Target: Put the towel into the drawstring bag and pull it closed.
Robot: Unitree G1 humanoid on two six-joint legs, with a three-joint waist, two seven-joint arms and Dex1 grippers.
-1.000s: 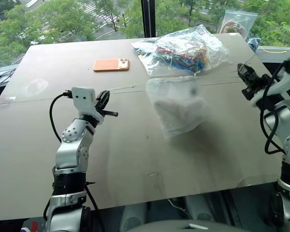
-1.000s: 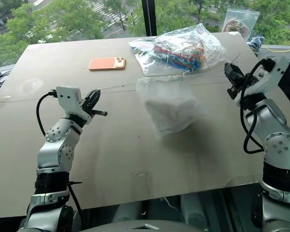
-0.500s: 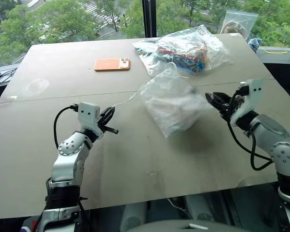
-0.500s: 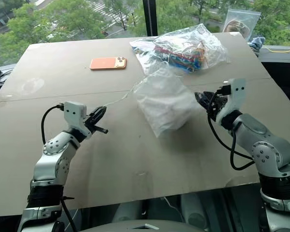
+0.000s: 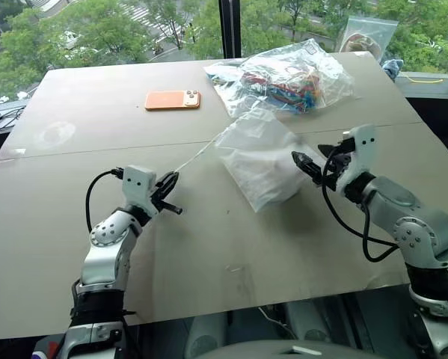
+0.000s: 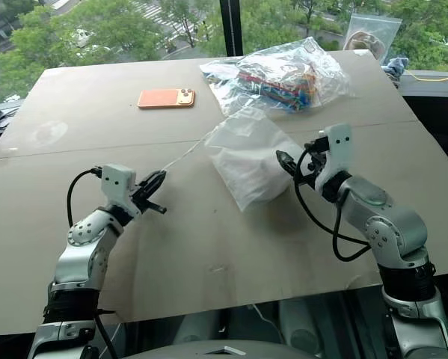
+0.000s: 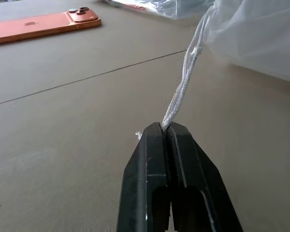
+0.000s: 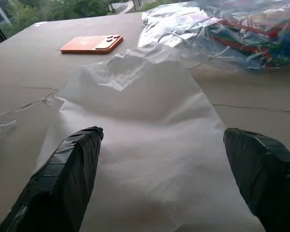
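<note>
The table (image 5: pixel 74 224) carries everything, so I work low over it. The bag (image 5: pixel 257 161) lies mid-table with a pale bulk inside, the towel I judge, and its mouth is gathered toward the phone (image 5: pixel 172 99). My right gripper (image 8: pixel 159 179) sits just beside the bag's side, jaws spread wide and empty, probably to steady it. My left gripper (image 7: pixel 167 140) is clamped on the cord (image 7: pixel 183 87), which runs to the bag's mouth for pulling it closed.
</note>
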